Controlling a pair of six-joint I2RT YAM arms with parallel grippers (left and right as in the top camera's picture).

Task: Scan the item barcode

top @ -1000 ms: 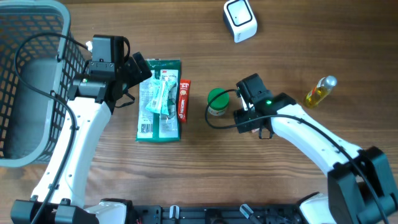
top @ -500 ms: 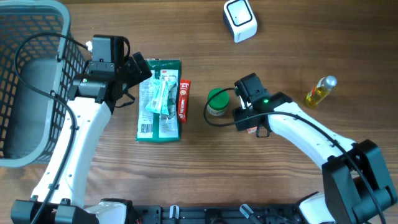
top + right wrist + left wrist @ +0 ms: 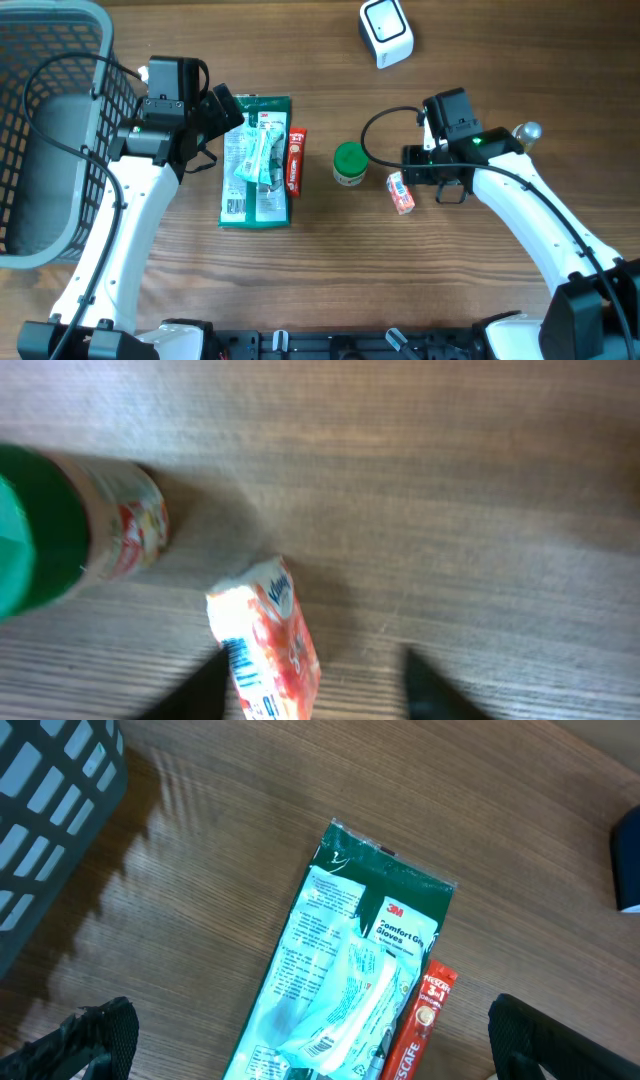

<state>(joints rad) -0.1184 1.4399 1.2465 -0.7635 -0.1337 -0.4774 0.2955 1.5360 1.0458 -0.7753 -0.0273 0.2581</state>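
Both jaw pairs: apart, nothing pinched.
left gripper (image 3: pixel 215 135): spread to its widest, hovering over green glove pack (image 3: pixel 350 970), touching nothing.
small packet (image 3: pixel 400 192): red and white, lying flat on table (image 3: pixel 300 280), between green-lidded jar (image 3: pixel 349 163) and right gripper (image 3: pixel 320 692); well apart from scanner (image 3: pixel 386 32).
right gripper: fingers partly parted, released; packet just beside one finger (image 3: pixel 205 688), contact unclear.
right wrist view only: barcode stripes (image 3: pixel 240 665) on packet's near end, blurred.
overhead and, partly, left wrist view: scanner, white, at far table edge.

Right pincer (image 3: pixel 428 180) rightward, off red packet (image 3: pixel 400 192)
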